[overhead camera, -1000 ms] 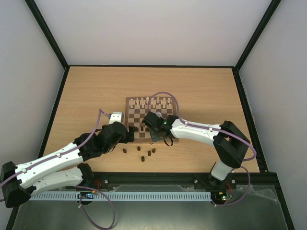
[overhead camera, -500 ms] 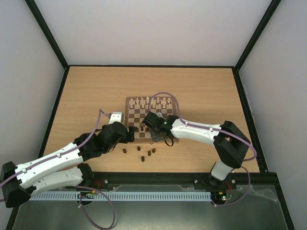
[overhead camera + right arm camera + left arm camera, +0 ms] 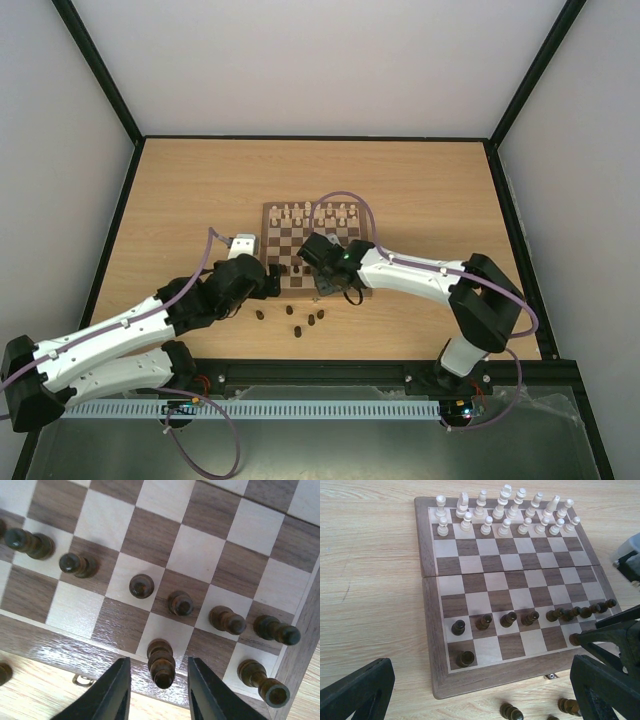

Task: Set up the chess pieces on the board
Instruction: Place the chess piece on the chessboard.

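Right arm (image 3: 420,272): elbow folded up well to the right of the board (image 3: 427,605), forearm running left to the board's near edge, wrist tipped down over the near rank. Right gripper (image 3: 159,682): jaws slightly spread, straddling a dark piece (image 3: 161,662) that stands on a cream near-rank square. There's a gap on each side and no contact.

Left arm (image 3: 130,330): stretched low and diagonal from the near left, wrist ending just off the board's near-left corner. Left gripper (image 3: 482,686): jaws spread wide, hanging over the tabletop (image 3: 200,200) at the board's near edge.

Pieces vs board:
- dark pawns (image 3: 508,618) in a row on the second rank from the near edge
- a dark corner piece (image 3: 465,658) on the near-left corner square
- another dark piece (image 3: 262,685) on the near-right corner square
- loose dark pieces (image 3: 298,330) on the tabletop just off the near edge
- cream pieces (image 3: 504,527) fill the two far ranks

Can't tell the piece type between the right jaws.
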